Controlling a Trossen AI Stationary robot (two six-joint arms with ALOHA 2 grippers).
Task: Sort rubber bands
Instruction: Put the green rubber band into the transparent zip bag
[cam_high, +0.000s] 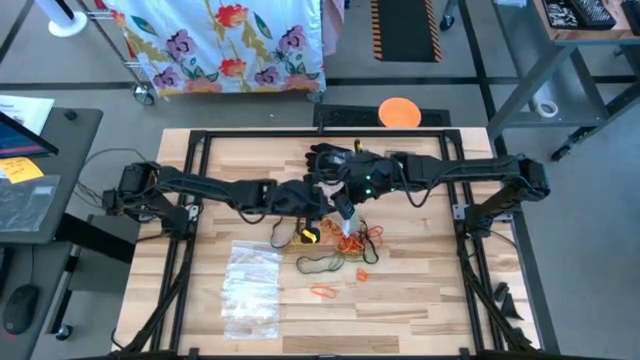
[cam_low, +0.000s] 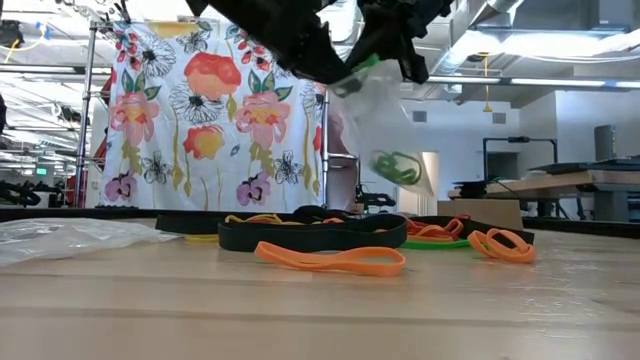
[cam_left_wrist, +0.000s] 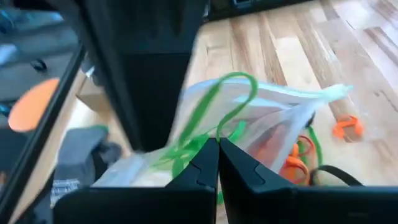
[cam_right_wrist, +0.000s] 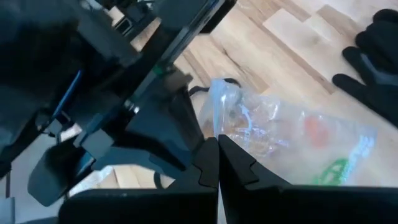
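Left pincer (cam_left_wrist: 217, 144): shut tight on a green rubber band at the mouth of a clear plastic bag (cam_left_wrist: 280, 121), held up over the middle of the worktop (cam_high: 420, 290).
Right pincer (cam_right_wrist: 217, 144): shut as well, pinching the bag, close against the left arm.
Bag: hangs above the worktop in the low view, with green rubber bands (cam_low: 398, 166) showing through its wall; one green loop arches up from the left pincer's tips in the left wrist view.
Loose rubber bands (cam_high: 345, 255): orange, green, yellow, red and black loops scattered on the worktop just below the bag; two orange ones lie a little apart, nearer the front edge.
Spare bags (cam_high: 250, 290): pile of clear bags lying flat, left of the loose loops.
Black glove (cam_high: 330, 160): resting on the worktop behind the arms, away from the loops.
Stage, judged: green sort under way, most colours not yet bagged.
Risk one: green loop held in the left pincer at the bag's mouth likely to spring out if either grip eases or the bag tips.
Risk two: thin film likely to slip or tear if pulled hard by the right pincer.
Risk three: arms crowded close together, so contact probable on any careless swing.
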